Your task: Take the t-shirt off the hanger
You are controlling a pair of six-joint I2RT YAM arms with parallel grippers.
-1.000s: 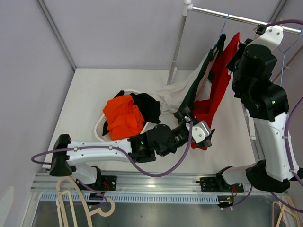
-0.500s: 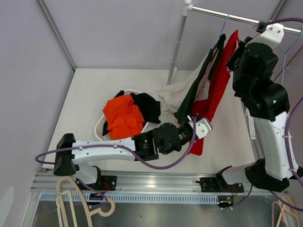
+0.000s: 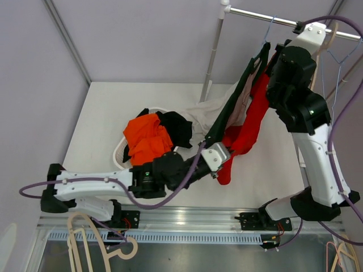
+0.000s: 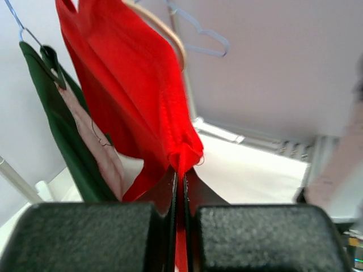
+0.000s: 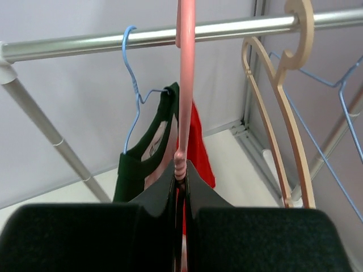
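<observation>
left gripper [image 4: 180, 190]: pinching the red tee [image 4: 130, 85] hem
right gripper [image 5: 181, 184]: clamped on pink hanger [image 5: 185, 85], by the rail [image 5: 113, 41]
tee: stretched slanting toward near-left

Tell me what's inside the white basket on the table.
The basket holds an orange garment and a black garment; anything beneath them is covered.

The red t-shirt [image 3: 251, 116] is hanging in a long, stretched slant from the rail [image 5: 113, 39] down toward the table [image 3: 113, 107]. Its bunched lower hem is being pinched between the left fingers [image 4: 85, 238]. Its top is draping over the pink hanger [image 5: 185, 85], whose thin stem is standing upright in front of the rail, clamped between the right fingers [image 5: 74, 238].
</observation>
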